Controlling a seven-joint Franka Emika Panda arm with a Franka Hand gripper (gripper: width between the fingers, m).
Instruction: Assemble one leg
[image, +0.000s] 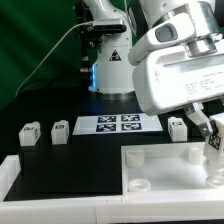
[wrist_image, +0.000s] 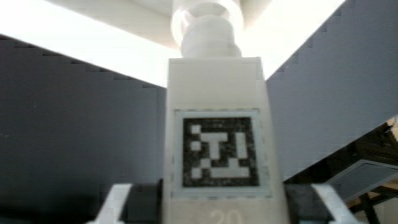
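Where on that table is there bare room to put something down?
Free: the black table bordered by the three small white tagged plastic legs, the flat white marker board and the large white slab. Crowded: the exterior view's right, where the gripper has its jaws shut on another such leg at the slab's corner.

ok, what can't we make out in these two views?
Exterior view: gripper and held leg blurred at the right edge; whether the leg touches the slab is unclear.
Exterior view: loose legs carry tags too small to read.
Exterior view: slab's right side cut off by the frame edge.
Wrist view: leg fills the middle of the frame, hiding what is behind it.
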